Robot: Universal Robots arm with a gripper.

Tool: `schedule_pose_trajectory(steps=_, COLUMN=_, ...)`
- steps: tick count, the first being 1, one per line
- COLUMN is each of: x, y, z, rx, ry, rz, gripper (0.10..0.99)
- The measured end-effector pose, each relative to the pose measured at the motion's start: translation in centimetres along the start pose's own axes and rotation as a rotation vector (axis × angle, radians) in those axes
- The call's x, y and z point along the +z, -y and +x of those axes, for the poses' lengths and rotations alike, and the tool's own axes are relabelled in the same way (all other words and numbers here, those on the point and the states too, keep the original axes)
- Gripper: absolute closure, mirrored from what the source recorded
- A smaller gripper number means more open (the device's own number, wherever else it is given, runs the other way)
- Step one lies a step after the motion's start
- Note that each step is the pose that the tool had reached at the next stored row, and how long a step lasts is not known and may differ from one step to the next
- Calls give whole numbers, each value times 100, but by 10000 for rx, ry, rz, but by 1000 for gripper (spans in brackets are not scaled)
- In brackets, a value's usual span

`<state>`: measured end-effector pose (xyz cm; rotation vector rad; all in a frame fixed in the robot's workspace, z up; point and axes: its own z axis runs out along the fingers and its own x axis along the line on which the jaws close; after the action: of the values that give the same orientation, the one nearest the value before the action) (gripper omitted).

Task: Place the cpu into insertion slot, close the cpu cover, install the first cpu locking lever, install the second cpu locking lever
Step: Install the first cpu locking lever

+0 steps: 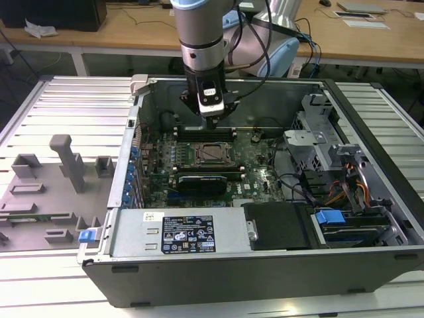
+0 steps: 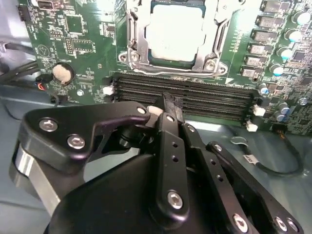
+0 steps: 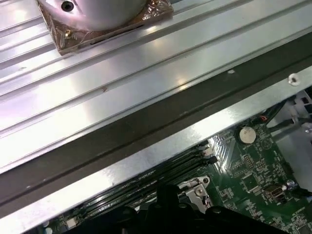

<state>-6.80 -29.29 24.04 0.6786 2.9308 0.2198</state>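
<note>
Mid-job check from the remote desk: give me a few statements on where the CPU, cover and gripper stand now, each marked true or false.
1. The cpu sits in the insertion slot. True.
2. The gripper holds the cpu. False: nothing shows at its tip, and the cpu lies in the slot.
3. The cpu cover is closed over the chip. True.
4. The gripper hangs over the grey tray beside the case. False: it is inside the computer case, by the black memory slots.
</note>
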Motion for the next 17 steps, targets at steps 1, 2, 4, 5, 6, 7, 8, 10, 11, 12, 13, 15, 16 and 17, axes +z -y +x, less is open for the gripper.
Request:
schedule_pose_trajectory(steps=1, x=0, y=1, z=0, rx=-7, ry=-35, rz=156, gripper=980)
schedule_pose_trajectory(steps=2, x=-1, y=3, z=-1, rx=-13, ry=-60, rz=257, gripper=980)
schedule_pose_trajectory(steps=4, x=-1, y=13, z=-6, rx=-19, ry=-149, rz=487, gripper=980)
schedule_pose_trajectory(steps=5, x=-1, y=23, z=-10, rx=-16, ry=-203, rz=543, gripper=980)
schedule_pose_trajectory(steps=6, x=-2, y=54, z=-25, rx=-5, ry=-316, rz=636, gripper=980)
schedule_pose_trajectory(steps=7, x=-3, y=87, z=-42, rx=0, ry=-421, rz=724, gripper=980)
schedule_pose_trajectory(steps=8, x=-4, y=107, z=-51, rx=5, ry=-482, rz=779, gripper=980)
schedule_pose_trajectory(steps=10, x=-5, y=126, z=-61, rx=9, ry=-533, rz=824, gripper=980)
schedule_pose_trajectory(steps=11, x=-5, y=126, z=-61, rx=10, ry=-533, rz=825, gripper=980)
schedule_pose_trajectory(steps=12, x=-6, y=127, z=-61, rx=11, ry=-534, rz=827, gripper=980)
schedule_pose_trajectory(steps=13, x=-6, y=128, z=-62, rx=9, ry=-535, rz=828, gripper=980)
schedule_pose_trajectory(steps=15, x=4, y=104, z=-112, rx=-218, ry=-565, rz=813, gripper=980)
schedule_pose_trajectory(steps=16, x=11, y=90, z=-141, rx=-379, ry=-588, rz=803, gripper=980)
schedule_pose_trajectory(steps=17, x=21, y=76, z=-173, rx=-562, ry=-619, rz=794, gripper=980)
